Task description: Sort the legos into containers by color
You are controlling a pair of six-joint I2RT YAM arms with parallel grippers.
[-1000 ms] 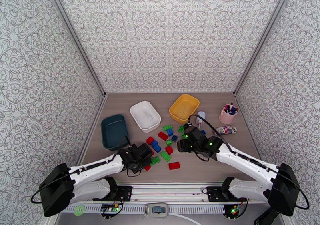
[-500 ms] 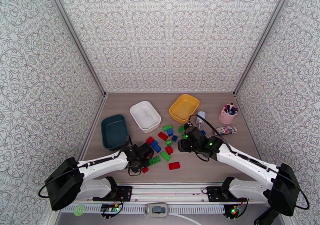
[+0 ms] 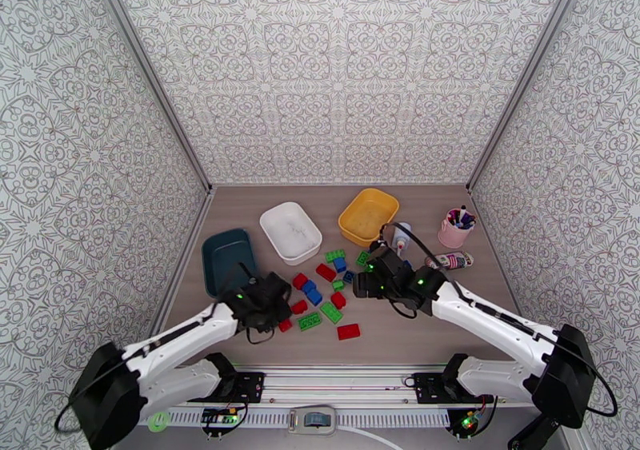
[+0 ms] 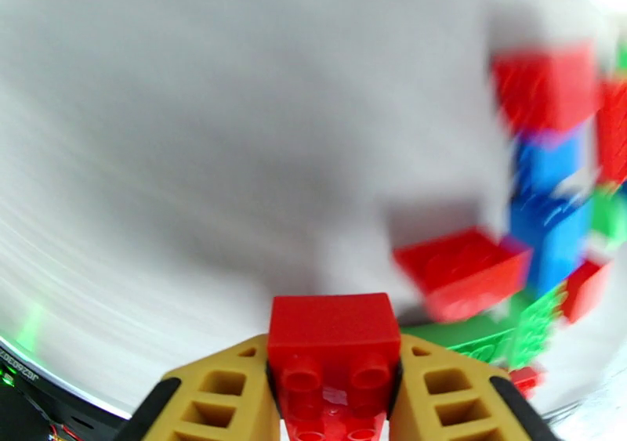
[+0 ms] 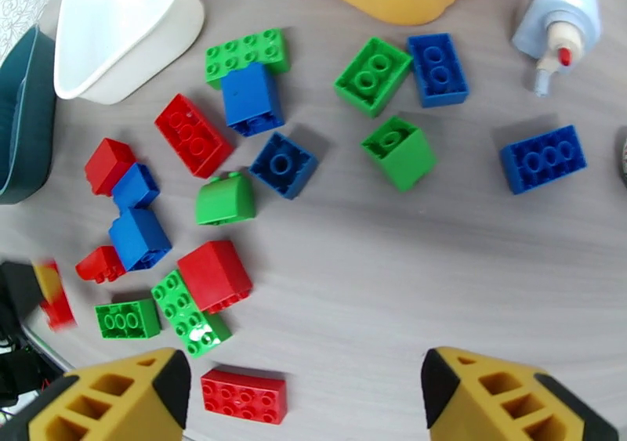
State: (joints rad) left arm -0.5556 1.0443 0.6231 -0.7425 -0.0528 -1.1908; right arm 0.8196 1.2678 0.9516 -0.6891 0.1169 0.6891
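Note:
Red, green and blue legos [image 3: 324, 288] lie scattered mid-table, seen close up in the right wrist view, among them a flat red brick [image 5: 243, 395] and a green one [image 5: 190, 313]. My left gripper [image 4: 333, 356] is shut on a small red lego [image 4: 333, 337], held just above the table at the pile's near-left edge [image 3: 282, 322]. My right gripper [image 5: 306, 376] hangs open over the right side of the pile [image 3: 364, 280], holding nothing. The teal container [image 3: 210, 268], white container [image 3: 272, 224] and yellow container [image 3: 352, 221] stand behind the pile and look empty.
A small white bottle [image 3: 402, 236] lies right of the yellow tray. A pink cup of pens [image 3: 456, 229] stands at the far right, with a tube [image 3: 450, 260] lying before it. Patterned walls close in the left, right and back sides.
My left gripper has shut on the red lego and drawn back to the left with it. My right gripper has opened wider and shifted slightly toward the back.

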